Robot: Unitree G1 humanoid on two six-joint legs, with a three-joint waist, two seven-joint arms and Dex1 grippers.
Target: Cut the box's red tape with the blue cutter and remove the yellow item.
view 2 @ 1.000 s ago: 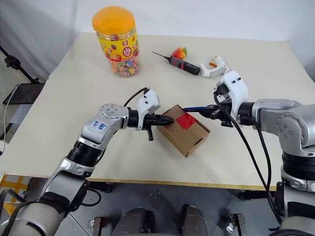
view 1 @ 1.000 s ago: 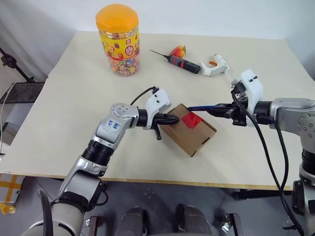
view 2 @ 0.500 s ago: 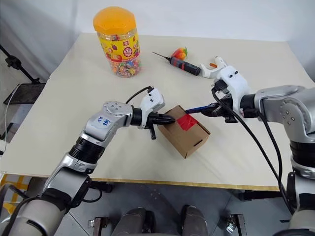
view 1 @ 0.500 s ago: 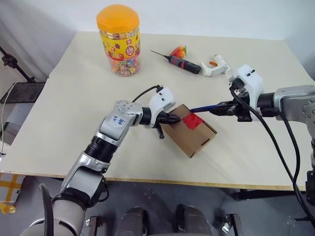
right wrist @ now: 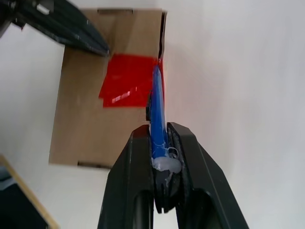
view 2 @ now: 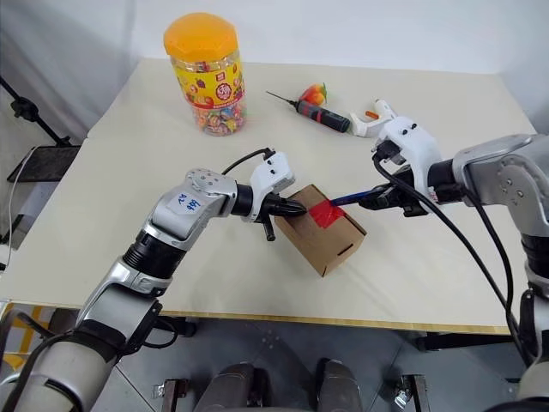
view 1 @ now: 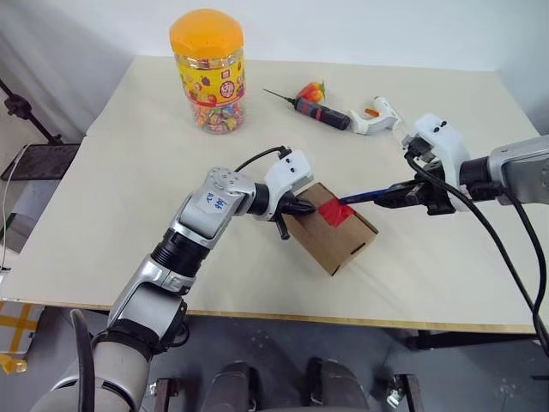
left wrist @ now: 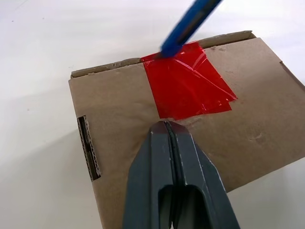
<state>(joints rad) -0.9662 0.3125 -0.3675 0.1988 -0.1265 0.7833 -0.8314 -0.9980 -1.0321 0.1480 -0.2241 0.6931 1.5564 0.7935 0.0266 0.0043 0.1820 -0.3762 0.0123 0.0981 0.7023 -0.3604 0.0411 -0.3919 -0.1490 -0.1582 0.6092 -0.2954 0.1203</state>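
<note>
Working from the table inward, I have the box lying near the middle of it, tipped a little, with the red tape across the seam of its top flap. My left gripper has its two fingers pressed fully together, holding nothing, their tips resting on the cardboard just beside the tape to pin the box. My right gripper is clamped on the blue cutter, whose tip sits at the far edge of the tape where it folds over the flap seam.

To do this cut well, I judge I should keep the left fingertips bearing down so the box cannot slide, then draw the tip along the seam line, not across the flat cardboard, with light pressure and a shallow angle, and away from my left fingers.

The yellow item is presumably inside the sealed box; I cannot see it. I cannot make out whether a blade is extended from the cutter tip, nor whether it has pierced the tape yet. The box's far side wall is hidden too.
</note>
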